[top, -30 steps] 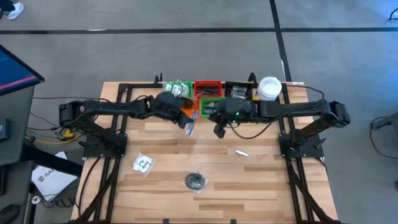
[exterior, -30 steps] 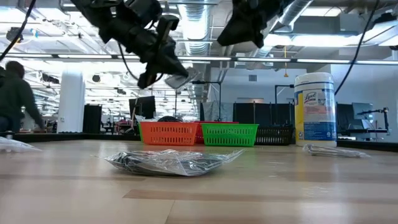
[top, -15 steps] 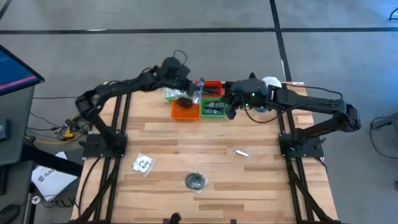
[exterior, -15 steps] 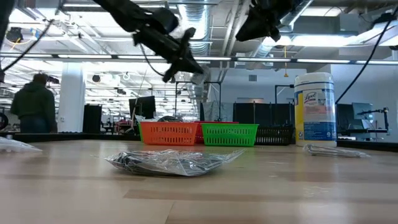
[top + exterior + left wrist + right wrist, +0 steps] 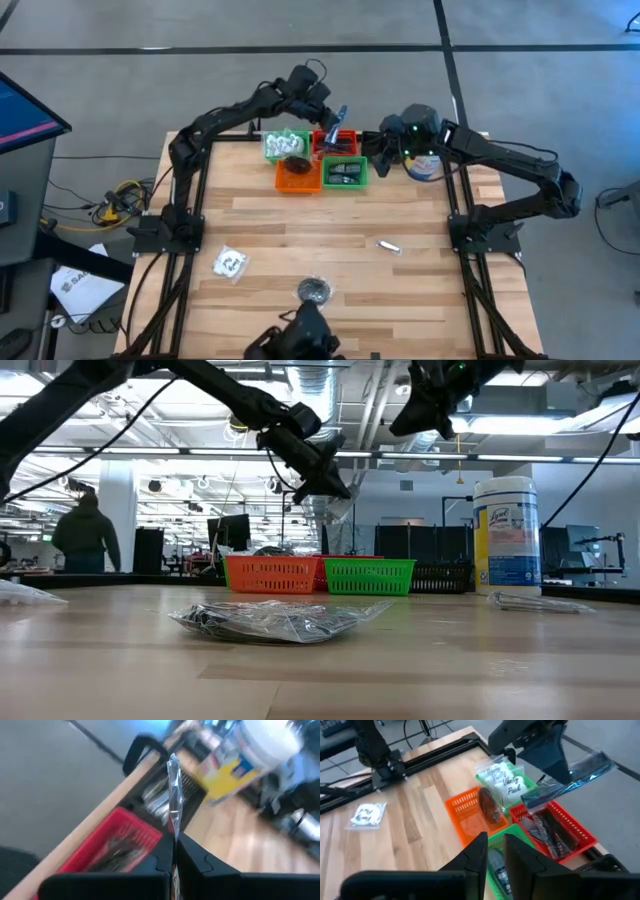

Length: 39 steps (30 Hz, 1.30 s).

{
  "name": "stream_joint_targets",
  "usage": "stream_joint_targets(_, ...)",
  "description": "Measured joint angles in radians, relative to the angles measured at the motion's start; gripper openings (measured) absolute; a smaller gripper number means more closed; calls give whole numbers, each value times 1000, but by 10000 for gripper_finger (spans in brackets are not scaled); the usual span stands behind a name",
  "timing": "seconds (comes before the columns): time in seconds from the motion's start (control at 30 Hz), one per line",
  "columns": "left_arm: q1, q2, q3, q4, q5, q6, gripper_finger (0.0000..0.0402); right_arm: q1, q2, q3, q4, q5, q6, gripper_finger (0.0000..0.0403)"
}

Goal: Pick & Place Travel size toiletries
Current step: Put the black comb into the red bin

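Observation:
My left gripper (image 5: 326,112) hangs over the far edge of the table, above the red tray (image 5: 336,141), shut on a clear packet with dark contents (image 5: 572,772). Loose on the wood lie a white-filled packet (image 5: 231,263), a black round piece in plastic (image 5: 314,291) and a slim silvery sachet (image 5: 388,245). My right gripper (image 5: 495,851) is raised near the white canister (image 5: 430,163). Its fingers stand slightly apart with nothing between them. My left gripper pinches one end of the clear packet (image 5: 173,827) between its two fingers. The fingers slant down toward the table's far right. The packet sticks out ahead of the fingertips, edge-on in the left wrist view, lifted clear above the red tray (image 5: 117,845).
A row of small trays stands at the far edge: a green one with white packets (image 5: 284,146), an orange one (image 5: 298,176), a green one (image 5: 345,173) and a black one (image 5: 378,146). A dark shape (image 5: 295,338) shows at the near edge. A person (image 5: 85,535) stands beyond the table.
My left gripper has carried the packet up and toward the table's far right, from beside the orange tray to above the red one, rolling as it went. My right gripper has drawn back toward the right edge, near the canister. The person in the room has walked rightward.

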Motion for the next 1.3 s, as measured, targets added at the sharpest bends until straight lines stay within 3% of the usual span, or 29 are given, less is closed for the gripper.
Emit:
stream_joint_targets(0.27,34,39,44,-50,-19,320,1,-68,0,0,0,-20,-37,55)
stream_joint_targets(0.43,21,40,50,-51,-117,532,1,-120,2,0,2,-20,-39,55)
stream_joint_targets(0.6,0,111,132,-98,-155,598,1,-167,2,0,7,-20,-37,55)
stream_joint_targets(0.8,-36,230,317,-208,-238,735,1,-202,2,0,12,-20,-26,55)
stream_joint_targets(1.3,-50,249,320,-197,-277,763,2,-203,2,0,11,-21,-32,55)
